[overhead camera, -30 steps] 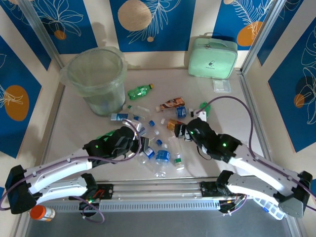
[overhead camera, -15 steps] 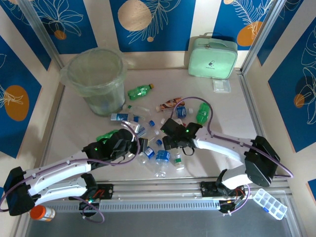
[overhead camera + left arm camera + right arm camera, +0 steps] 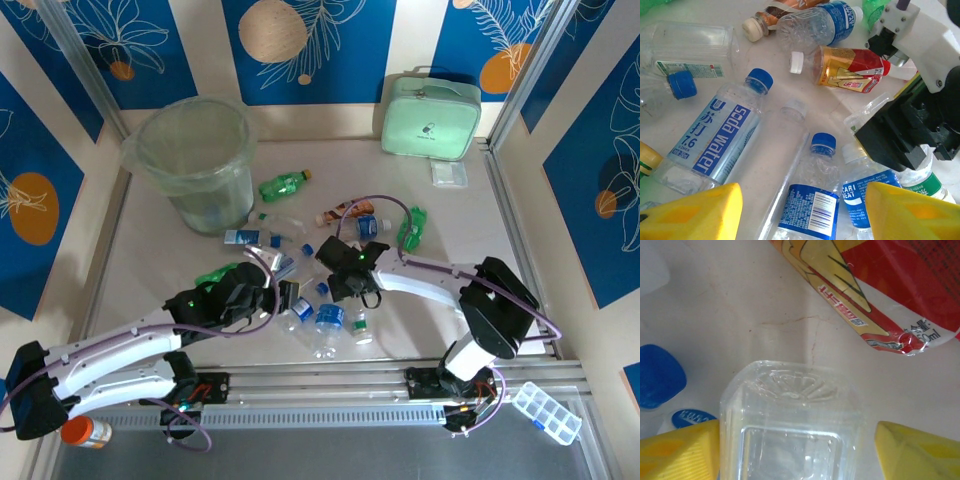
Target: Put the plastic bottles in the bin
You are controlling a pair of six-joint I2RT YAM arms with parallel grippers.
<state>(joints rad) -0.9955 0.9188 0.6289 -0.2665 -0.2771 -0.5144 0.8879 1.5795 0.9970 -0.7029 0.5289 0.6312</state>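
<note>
Picking step: right gripper (image 3: pixel 797 450), jaws apart, straddles a clear crushed plastic bottle (image 3: pixel 790 405), apart from the round pale-green translucent bin (image 3: pixel 200 190); next it should close firmly.

White-shelled left arm (image 3: pixel 110 350) and right arm (image 3: pixel 425 278), black joints, green lights, purple cables (image 3: pixel 385 198), left pincer (image 3: pixel 800 210) padded yellow
</note>
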